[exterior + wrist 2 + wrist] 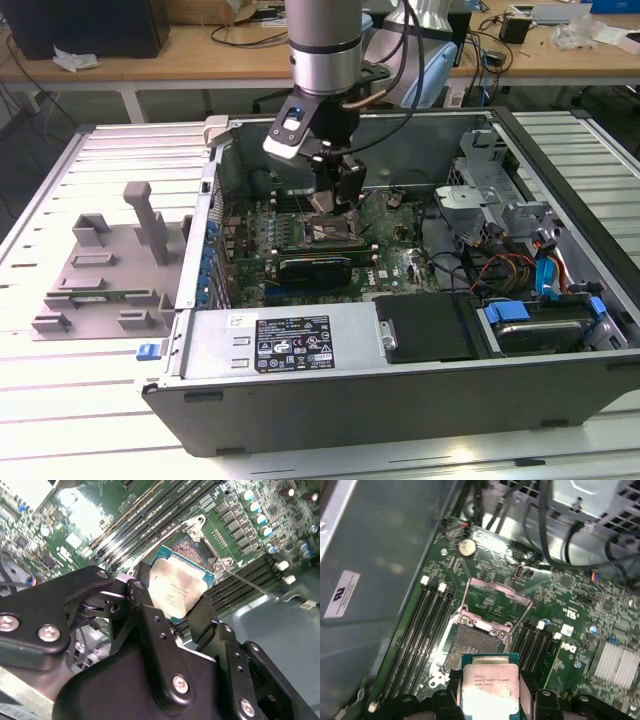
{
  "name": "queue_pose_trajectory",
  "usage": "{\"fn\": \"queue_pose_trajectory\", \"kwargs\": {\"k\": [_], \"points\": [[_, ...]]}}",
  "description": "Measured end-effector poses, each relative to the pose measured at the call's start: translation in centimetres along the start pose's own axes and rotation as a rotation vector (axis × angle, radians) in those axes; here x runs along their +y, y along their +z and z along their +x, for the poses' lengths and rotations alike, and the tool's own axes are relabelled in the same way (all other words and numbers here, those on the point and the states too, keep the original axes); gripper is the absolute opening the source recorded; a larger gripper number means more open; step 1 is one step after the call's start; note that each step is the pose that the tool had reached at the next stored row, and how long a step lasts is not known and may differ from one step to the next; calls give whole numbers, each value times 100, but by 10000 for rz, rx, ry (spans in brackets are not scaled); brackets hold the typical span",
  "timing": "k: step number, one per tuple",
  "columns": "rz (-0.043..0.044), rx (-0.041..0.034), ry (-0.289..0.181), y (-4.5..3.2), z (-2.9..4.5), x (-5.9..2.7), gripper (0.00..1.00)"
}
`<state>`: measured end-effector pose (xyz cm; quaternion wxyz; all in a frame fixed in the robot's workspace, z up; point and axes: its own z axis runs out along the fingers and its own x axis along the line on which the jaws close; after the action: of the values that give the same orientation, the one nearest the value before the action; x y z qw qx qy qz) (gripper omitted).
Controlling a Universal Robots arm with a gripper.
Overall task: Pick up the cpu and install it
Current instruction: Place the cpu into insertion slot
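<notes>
At the exterior view's left, a grey plastic tray with upright blocks (pixel 105 275) rests on the white slatted tabletop (pixel 60 420), well apart from the work. Beside it lies the open dark grey computer case (pixel 400 400). The black two-finger gripper (pixel 338 200) hangs inside the case, over the green motherboard (pixel 395 250).

In both wrist views the fingers (pixel 147 615) are clenched on two opposite edges of the cpu (pixel 176 591), a flat square chip with a silver metal top and a green rim (pixel 490 687). The chip sits just over the near edge of the open square socket (pixel 470 645), not yet centred on it. Whether it touches the socket frame cannot be told. The metal load plate (pixel 495 605) stands hinged back, clear of the opening.

The step in hand appears to be alignment. It calls for a level chip, its edges square to the socket frame. Any sideways slide across the contact field risks damage. The black memory slots (pixel 420 625) flank the socket closely, so finger clearance is tight.
</notes>
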<state>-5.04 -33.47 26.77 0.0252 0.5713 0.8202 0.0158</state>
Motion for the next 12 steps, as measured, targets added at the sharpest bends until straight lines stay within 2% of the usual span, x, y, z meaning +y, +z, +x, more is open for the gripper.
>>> {"fn": "queue_pose_trajectory", "kwargs": {"k": [8, 9, 12], "points": [[35, -84, 1547, 13, 0, -1, 54], [45, -105, 1919, 16, 0, -1, 54], [59, -139, 2530, 21, 1, -1, 54]]}}
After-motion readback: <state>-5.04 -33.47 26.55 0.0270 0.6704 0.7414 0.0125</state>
